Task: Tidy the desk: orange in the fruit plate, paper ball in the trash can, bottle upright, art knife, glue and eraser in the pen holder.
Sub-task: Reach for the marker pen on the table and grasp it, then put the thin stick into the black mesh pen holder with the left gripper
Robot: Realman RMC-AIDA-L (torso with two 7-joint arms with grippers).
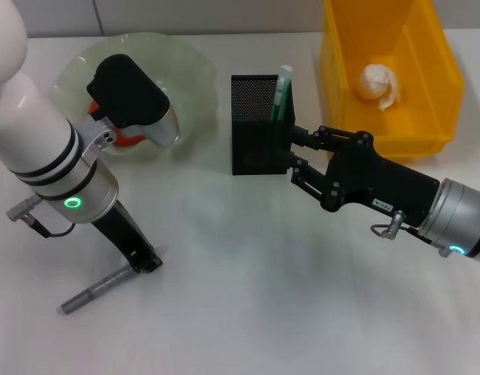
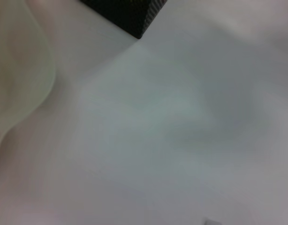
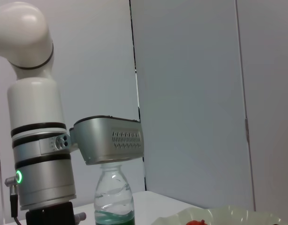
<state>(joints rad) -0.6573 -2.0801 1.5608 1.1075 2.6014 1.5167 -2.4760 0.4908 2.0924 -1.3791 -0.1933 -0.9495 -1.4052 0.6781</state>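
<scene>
1. The right hand (image 1: 285, 152) is reaching in from the right, with its fingers at the black mesh pen holder (image 1: 252, 125). They are close to a green-and-clear stick-like item (image 1: 281, 95) that pokes out of the holder's top, probably the glue, though I can't say for sure.
2. The left hand (image 1: 146, 262) is down low on the white counter (image 1: 248, 273) near the front left, its tip right at one end of a grey pen-shaped thing (image 1: 95, 291), likely the art knife, which lies flat. Its fingers are closing.
3. The orange (image 1: 129, 138) sits in the pale green fruit plate (image 1: 193, 78) at the back left, mostly hidden behind the left arm.
4. The paper ball (image 1: 378, 84) is inside the yellow bin (image 1: 435, 78) at the back right.
5. In the right wrist view, a clear bottle (image 3: 114, 199) stands upright, just behind the left arm's grey housing, and the plate's rim peeks in beside it.
6. The left wrist view only shows bare counter, a corner of the holder and the plate's edge.
</scene>
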